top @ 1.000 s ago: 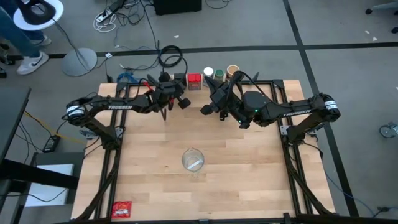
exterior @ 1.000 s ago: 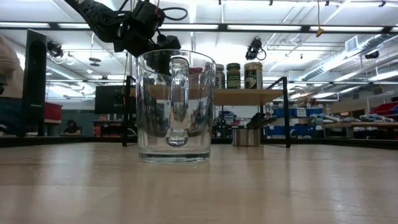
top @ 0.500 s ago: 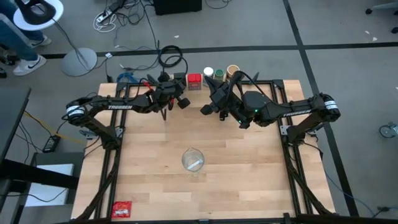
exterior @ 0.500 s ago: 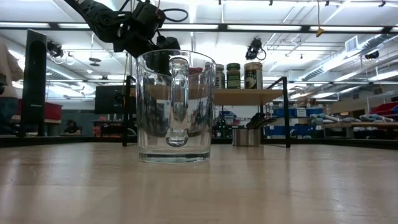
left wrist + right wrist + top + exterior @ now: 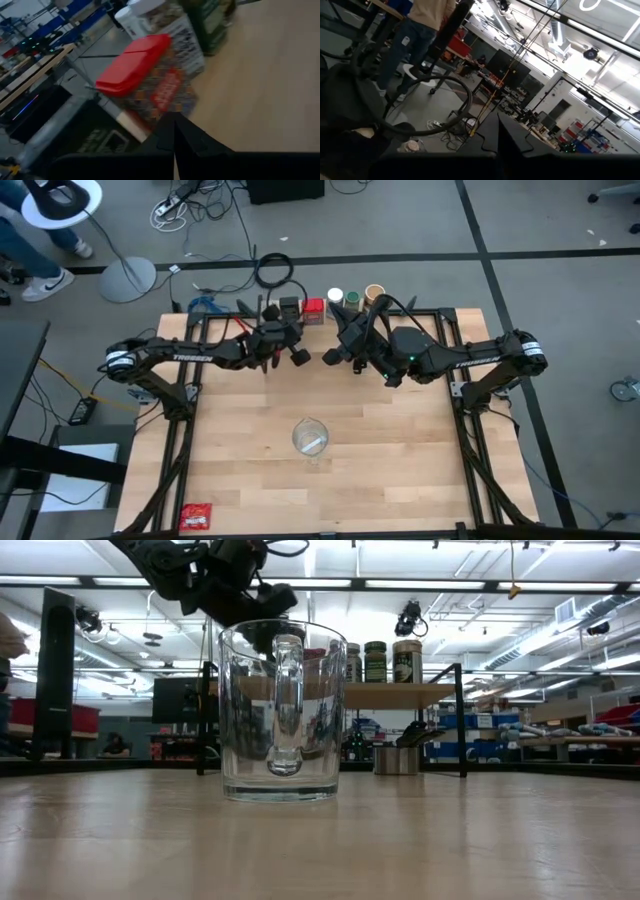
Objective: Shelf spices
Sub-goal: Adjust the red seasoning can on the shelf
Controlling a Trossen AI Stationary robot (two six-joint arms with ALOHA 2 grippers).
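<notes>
The spices stand in a row on the shelf (image 5: 430, 695) at the table's far edge. They are a dark tin, a red tin (image 5: 312, 310), a white-lidded jar (image 5: 335, 298), a green-lidded jar (image 5: 352, 301) and a tan-lidded jar (image 5: 375, 293). My left gripper (image 5: 173, 117) is shut and empty. In the high view it (image 5: 293, 330) is just left of and in front of the red tin (image 5: 150, 80), pointing at the tin's lower part. My right gripper (image 5: 498, 116) is also shut and empty. It hangs raised in front of the jars (image 5: 340, 338) and points slightly upward into the room. My left gripper's shut fingertips stand close before the red tin's lower front corner (image 5: 167, 107). They come slanting slightly downward from the table's left and near side. I cannot tell whether they touch the tin, which stands upright.
A clear glass mug (image 5: 310, 437) stands mid-table and fills the middle of the low view (image 5: 280, 710). A flat red packet (image 5: 196, 516) lies at the near left corner. Cables (image 5: 275, 275) lie on the floor behind the shelf. A person's legs (image 5: 40, 270) show at the far left.
My left gripper has swung toward the table's right along the far edge, closer to the red tin, staying shut. The right arm has kept still.
</notes>
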